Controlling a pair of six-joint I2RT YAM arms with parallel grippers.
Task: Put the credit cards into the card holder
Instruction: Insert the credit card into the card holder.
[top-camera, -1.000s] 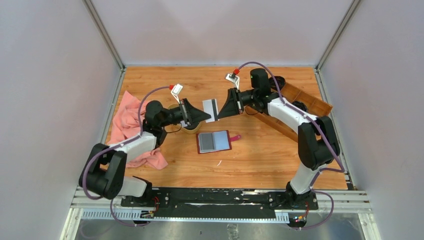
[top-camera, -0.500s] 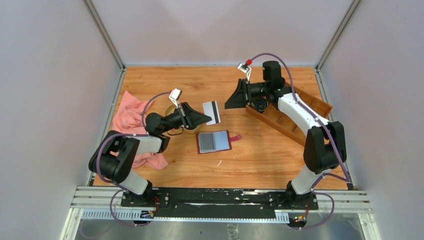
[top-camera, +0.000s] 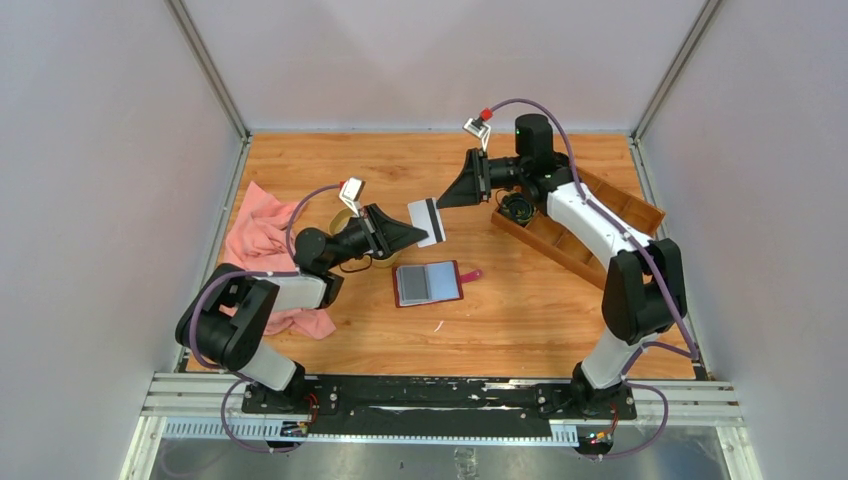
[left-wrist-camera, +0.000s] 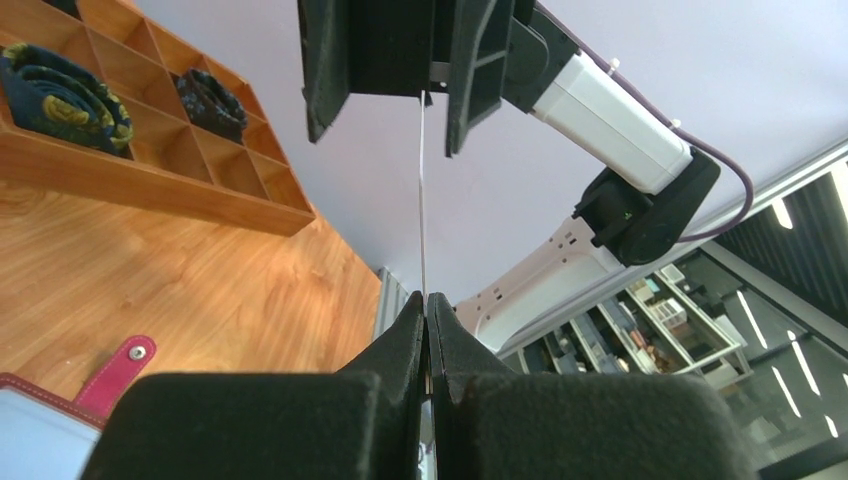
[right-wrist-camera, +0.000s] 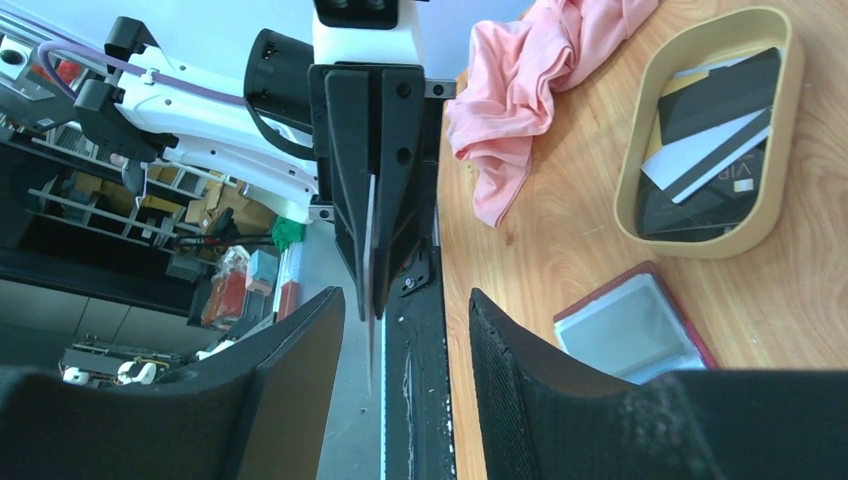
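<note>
The credit card — white, black-striped — hangs mid-air at centre frame, clenched by the left gripper; the right gripper stands released, jaws straddling the card's far edge. The card holder lies open on the tabletop just below. The thin edge pinch could let the card twist or slip short of a pocket. A black card in the tan dish seems to read "VIP".
</note>
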